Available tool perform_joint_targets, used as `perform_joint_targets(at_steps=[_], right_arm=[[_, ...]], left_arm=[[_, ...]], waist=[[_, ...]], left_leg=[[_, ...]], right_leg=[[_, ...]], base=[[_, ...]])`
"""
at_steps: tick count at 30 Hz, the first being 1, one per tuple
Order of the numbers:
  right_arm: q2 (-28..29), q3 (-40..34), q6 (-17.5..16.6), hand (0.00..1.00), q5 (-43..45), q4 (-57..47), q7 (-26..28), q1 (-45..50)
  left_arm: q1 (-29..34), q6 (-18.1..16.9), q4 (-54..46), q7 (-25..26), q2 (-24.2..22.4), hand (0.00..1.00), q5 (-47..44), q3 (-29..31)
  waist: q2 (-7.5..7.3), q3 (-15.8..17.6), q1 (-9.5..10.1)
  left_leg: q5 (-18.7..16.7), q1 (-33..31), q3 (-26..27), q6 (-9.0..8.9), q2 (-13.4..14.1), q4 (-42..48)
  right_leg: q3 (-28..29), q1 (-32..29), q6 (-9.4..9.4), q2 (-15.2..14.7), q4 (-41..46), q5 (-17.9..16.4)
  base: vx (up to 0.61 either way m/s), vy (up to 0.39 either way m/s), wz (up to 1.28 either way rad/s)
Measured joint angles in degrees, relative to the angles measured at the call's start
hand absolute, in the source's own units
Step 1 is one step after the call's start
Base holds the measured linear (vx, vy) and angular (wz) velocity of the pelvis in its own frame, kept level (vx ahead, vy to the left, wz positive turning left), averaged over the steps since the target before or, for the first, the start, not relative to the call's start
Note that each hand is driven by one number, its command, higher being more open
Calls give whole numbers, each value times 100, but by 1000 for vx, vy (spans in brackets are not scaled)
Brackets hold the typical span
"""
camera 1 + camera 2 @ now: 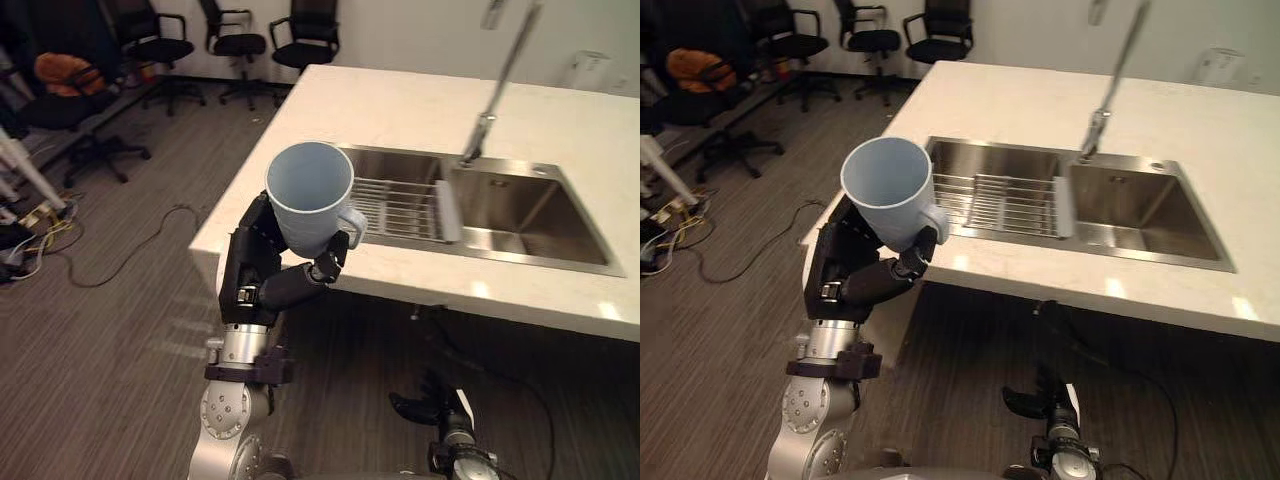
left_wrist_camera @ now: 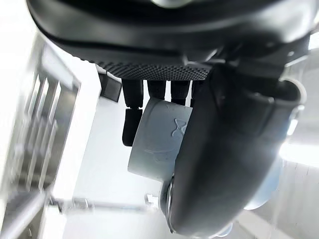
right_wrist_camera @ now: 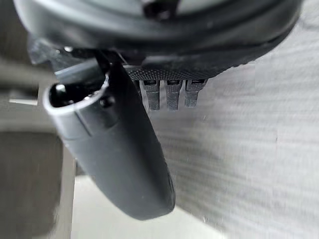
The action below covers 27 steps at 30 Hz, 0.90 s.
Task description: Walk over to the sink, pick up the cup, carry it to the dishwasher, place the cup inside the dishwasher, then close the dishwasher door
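A pale blue cup [image 1: 310, 195] with a side handle is held upright in the air in front of the white counter's near-left corner, its empty mouth facing up. My left hand [image 1: 262, 265] is shut on it, fingers and thumb wrapped round its lower body. The left wrist view shows the cup [image 2: 159, 142] clamped between the fingers [image 2: 132, 117] and the thumb. My right hand [image 1: 425, 405] hangs low near the floor, below the counter edge, fingers relaxed and holding nothing; its wrist view shows the thumb and straight fingers [image 3: 169, 94] over grey floor.
The white counter [image 1: 400, 110] holds a double steel sink [image 1: 500, 210] with a wire rack [image 1: 395, 205] and a tall faucet [image 1: 495, 95]. Office chairs [image 1: 235, 45] stand at the back left. Cables lie on the floor [image 1: 110, 260] to the left.
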Motion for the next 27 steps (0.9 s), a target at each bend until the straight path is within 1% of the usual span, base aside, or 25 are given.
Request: perform_joint_targets(at_steps=[1, 3, 5, 7, 9, 10, 11, 12, 13, 14, 15, 16, 17, 18, 19, 20, 21, 22, 23, 24, 26, 27], right_arm=[[67, 2, -12, 90, -1, 139, 10, 6], [75, 2, -12, 90, -1, 332, 14, -59], [75, 2, -11, 90, -3, 581, 12, -229], [68, 2, -11, 90, -4, 667, 12, -274], [38, 9, -9, 90, -15, 756, 10, -344], [-9, 19, -9, 90, -19, 775, 2, -394], [-83, 79, -9, 90, -25, 768, -6, -422], [-120, 99, -9, 90, -26, 765, -11, -429], [-189, 99, -8, 90, -33, 739, -16, -443], [-231, 113, -7, 90, -56, 720, -21, -437], [-234, 115, -6, 90, -78, 709, -25, -434], [-247, 143, -3, 90, -84, 690, -30, -432], [-219, 243, 6, 90, -116, 637, -30, -414], [-209, 337, 7, 90, -146, 584, -26, -401], [-158, 471, 10, 90, -191, 443, -16, -382], [-127, 526, 10, 90, -221, 377, -13, -382], [-77, 625, 9, 90, -256, 232, -11, -364], [-54, 684, 8, 90, -256, 102, -6, -339], [-65, 724, 5, 90, -257, 7, -5, -335], [-128, 762, 8, 90, -257, -10, -8, -315], [-167, 761, 8, 90, -256, -29, -20, -313], [-186, 761, 8, 90, -256, -30, -24, -304]], left_arm=[[-9, 2, 193, 5, 8, 30, -1, -7], [-1, 4, 347, 34, 45, 30, -1, -10], [1, 9, 396, 44, 176, 30, 0, -15], [1, 19, 397, 43, 182, 30, 0, -42], [1, 22, 396, 32, 180, 30, 0, -45], [2, 32, 396, 32, 170, 30, 0, -44], [5, 52, 395, 25, 139, 30, 1, -30], [10, 58, 394, 14, 115, 30, 2, -38], [15, 61, 393, -13, 62, 30, 5, -40], [25, 61, 384, -14, 69, 30, 12, -36], [24, 61, 376, -12, 83, 30, 13, -35], [30, 59, 349, -3, 92, 30, 15, -34], [30, 57, 341, 61, 79, 30, 15, -19], [30, 57, 332, 79, 75, 30, 15, -15], [27, 50, 312, 108, 79, 30, 16, -12], [28, 47, 312, 134, 77, 30, 15, -18], [31, 48, 315, 173, 74, 30, 15, -38], [25, 47, 298, 174, 76, 30, 14, -36], [25, 37, 333, 174, 19, 30, 13, -32], [210, 68, 340, 166, -140, 30, 15, -59], [222, 68, 341, 155, -194, 30, 14, -104], [219, 68, 340, 144, -227, 30, 13, -138]], waist=[[-72, -49, -49], [-92, -70, -4], [-120, -94, -3], [-123, -96, -21], [-123, -96, -50], [-108, -85, -57], [-84, -63, -57], [-70, -53, -59], [-5, 21, -78], [21, 47, -133], [15, 56, -168], [40, 97, -202], [33, 93, -253], [31, 91, -250], [27, 94, -258], [28, 94, -288], [11, 89, -318], [-118, 72, -293], [-103, 143, -258], [85, 61, -197], [180, 4, -167], [213, -13, -136]], left_leg=[[68, 39, -98, 78, -166, -127], [83, 68, -106, 116, -277, -160], [96, 29, -66, 142, -373, -196], [103, 32, -48, 155, -421, -213], [91, 50, -47, 166, -465, -217], [67, 84, -44, 178, -465, -217], [27, 136, -71, 187, -467, -203], [-5, 158, -94, 208, -473, -187], [-91, 224, -171, 252, -477, -131], [-148, 307, -297, 277, -514, -118], [-167, 340, -386, 342, -562, -117], [-191, 409, -541, 466, -634, -108], [-202, 405, -730, 521, -667, -46], [-210, 380, -817, 537, -676, -14], [-221, 313, -1033, 537, -707, 50], [-224, 266, -1162, 529, -726, 80], [-249, 172, -1413, 446, -794, 178], [-298, 96, -1553, 327, -906, 319], [-396, 56, -1705, 220, -977, 517], [-454, 2, -2028, 124, -892, 589], [-421, -29, -2244, 61, -860, 576], [-405, -26, -2251, 31, -807, 550]], right_leg=[[76, 106, 37, -45, -196, 104], [132, 236, 104, -93, -405, 199], [216, 266, 147, -137, -623, 347], [237, 285, 212, -164, -717, 430], [252, 281, 208, -182, -672, 428], [279, 250, 154, -190, -548, 386], [273, 193, 91, -221, -277, 316], [274, 150, 71, -242, -85, 271], [285, 42, -8, -293, 452, 193], [374, -127, -80, -380, 1104, 141], [465, -217, -89, -425, 1427, 138], [805, -485, -246, -439, 2012, -3], [1127, -588, -266, -286, 2192, -350], [1283, -651, -243, -185, 2220, -488], [1589, -796, -208, 64, 2185, -679], [1754, -849, -220, 194, 2089, -727], [2027, -845, -199, 384, 1688, -721], [2148, -778, -227, 394, 1285, -572], [2086, -732, -103, 366, 1329, -459], [1708, -567, -204, 405, 1220, -523], [1434, -455, -213, 406, 1090, -518], [1267, -327, -232, 424, 990, -506]], base=[[1, 157, 64], [33, 153, 23], [60, 141, -3], [69, 81, -4], [58, 43, -1], [0, 0, 0], [4, 1, 4], [-31, 9, 17], [-43, 43, 37], [-39, 43, 50], [3, 40, 65], [32, -6, 79], [46, -42, 78], [45, -98, 87], [32, -83, 76], [42, -118, 112], [50, -141, 107], [68, -183, 113], [150, -277, 115], [162, -240, 105], [140, -164, 83], [126, -130, 83]])
